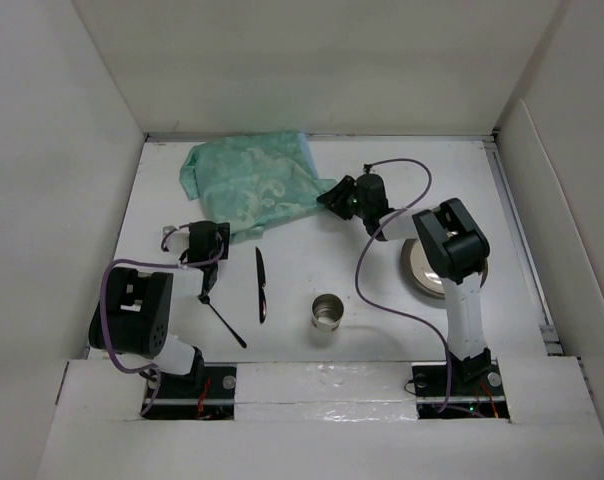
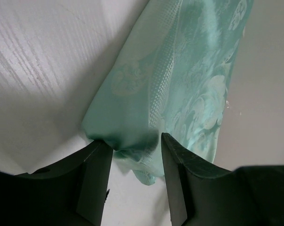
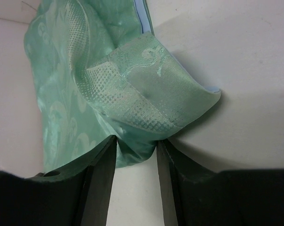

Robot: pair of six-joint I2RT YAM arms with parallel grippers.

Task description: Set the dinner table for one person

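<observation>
The mint-green patterned cloth mat [image 1: 250, 182] lies crumpled at the back left of the white dinner table [image 1: 312, 255]. My right gripper [image 1: 332, 196] is at the cloth's right corner. In the right wrist view the gripper [image 3: 136, 141] is closing on that corner, and the cloth [image 3: 132, 94] is folded over and raised off the table. My left gripper [image 1: 210, 234] is at the cloth's near left edge. In the left wrist view the gripper [image 2: 135, 141] is open, with a bunched corner of the cloth [image 2: 179, 84] between its fingertips.
A black knife [image 1: 262, 285] and a dark-handled utensil [image 1: 222, 318] lie in front of the left arm. A metal cup [image 1: 328, 312] stands at the front centre. A metal plate [image 1: 422, 268] lies partly under the right arm. White walls stand on three sides.
</observation>
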